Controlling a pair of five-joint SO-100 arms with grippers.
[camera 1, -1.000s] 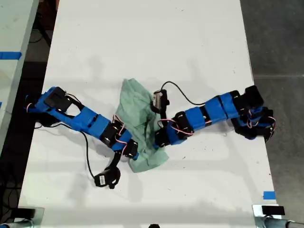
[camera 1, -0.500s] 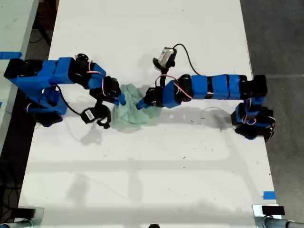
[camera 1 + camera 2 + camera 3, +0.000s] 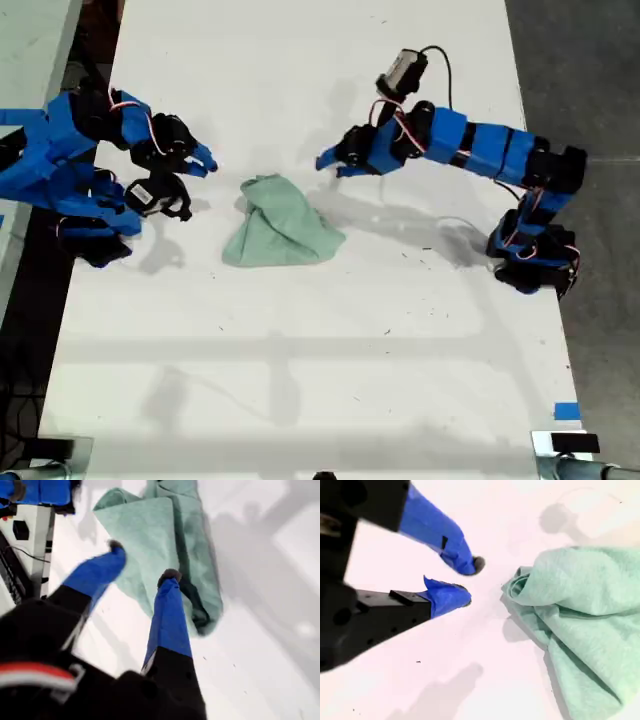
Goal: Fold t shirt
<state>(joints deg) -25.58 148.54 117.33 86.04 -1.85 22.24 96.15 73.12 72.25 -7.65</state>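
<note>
Both grippers (image 3: 142, 562) (image 3: 467, 580) hover apart, empty, beside the bunched t shirt (image 3: 280, 225); best pinch opposite outer edges.

One t shirt (image 3: 281, 233) (bunched), two blue arms, two grippers, one white table (image 3: 400, 350), strips of blue tape (image 3: 566, 410).

White table (image 3: 300, 380) — crumpled t shirt (image 3: 281, 228) lying mid-surface.

Pale mint-green t shirt (image 3: 281, 236), bunched into a wrinkled, folded-over heap, lying flat on the white table (image 3: 300, 380), free of both grippers
</note>
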